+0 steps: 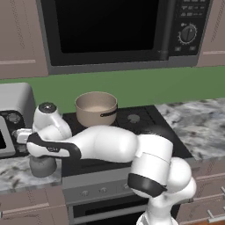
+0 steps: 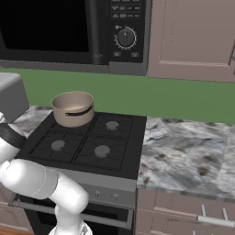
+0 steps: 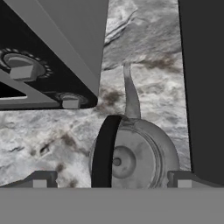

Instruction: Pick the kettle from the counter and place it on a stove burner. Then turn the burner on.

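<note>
Three burners lay bare on the black stove [image 2: 82, 142], and the nearest stove burner [image 2: 102, 150] carried nothing. One tan saucepan [image 1: 96, 108] sat at the far left of the stove, its dark side handle turned toward the near side. Above it hung a dark microwave [image 2: 73, 32] with a round dial.

The kettle [image 1: 42, 165] stood on the counter [image 1: 17, 173], just left of the stove and near the front edge, largely hidden under the white arm in the left base view. In the hand view the kettle [image 3: 138, 155] showed from above: round grey lid with a small knob, dark arched handle crossing its left part, thin spout pointing to the top of that view over the marbled stone.

The gripper [image 3: 111, 180] hovered directly over the kettle with its fingertips [image 3: 40, 180] spread wide, one on each side of the body, touching nothing that could be seen. A grey appliance [image 1: 13, 118] with knobs on a dark face stood on the counter just left of and beyond the kettle. To the right of the stove more marbled counter stretched away above pinkish-brown cabinet fronts [image 2: 183, 209].
</note>
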You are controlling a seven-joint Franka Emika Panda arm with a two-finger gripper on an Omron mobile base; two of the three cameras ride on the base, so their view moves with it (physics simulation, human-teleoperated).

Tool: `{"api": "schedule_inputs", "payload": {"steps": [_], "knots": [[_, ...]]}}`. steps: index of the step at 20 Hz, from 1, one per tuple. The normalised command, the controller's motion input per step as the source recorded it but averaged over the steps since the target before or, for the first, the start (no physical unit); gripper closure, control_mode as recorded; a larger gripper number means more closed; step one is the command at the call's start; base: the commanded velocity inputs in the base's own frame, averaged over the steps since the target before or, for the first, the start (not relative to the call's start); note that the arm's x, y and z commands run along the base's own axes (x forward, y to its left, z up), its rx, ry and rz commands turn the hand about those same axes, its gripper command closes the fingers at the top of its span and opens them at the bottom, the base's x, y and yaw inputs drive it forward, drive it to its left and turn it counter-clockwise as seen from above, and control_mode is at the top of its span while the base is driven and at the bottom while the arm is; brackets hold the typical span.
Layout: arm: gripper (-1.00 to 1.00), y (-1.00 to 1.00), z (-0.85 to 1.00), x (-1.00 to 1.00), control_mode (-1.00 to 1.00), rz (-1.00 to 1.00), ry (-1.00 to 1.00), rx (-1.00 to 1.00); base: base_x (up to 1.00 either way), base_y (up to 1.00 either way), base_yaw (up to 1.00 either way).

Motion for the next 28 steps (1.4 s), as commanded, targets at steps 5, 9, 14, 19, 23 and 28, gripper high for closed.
{"api": "schedule_inputs", "payload": {"steps": [5, 9, 14, 19, 23, 28], "knots": [[-1.00, 0.12, -0.34, 0.01, -1.00, 0.03, 0.00, 0.00, 0.00, 0.00, 0.00], [-1.00, 0.06, -0.27, 0.02, -1.00, 0.03, 0.00, -0.01, 0.00, 0.00, 0.00], [1.00, 0.00, -0.02, 0.01, -1.00, 0.00, 0.00, -0.01, 0.00, 0.00, 0.00], [1.00, 0.00, 0.00, -0.03, -1.00, 0.00, -0.01, 0.00, 0.00, 0.00, 0.00], [1.00, 0.00, 0.19, -0.13, -1.00, 0.00, -0.06, 0.00, 0.00, 0.00, 0.00], [1.00, -0.19, 0.46, -0.53, -1.00, 0.00, -0.13, 0.00, 0.00, 0.00, 0.00]]}}
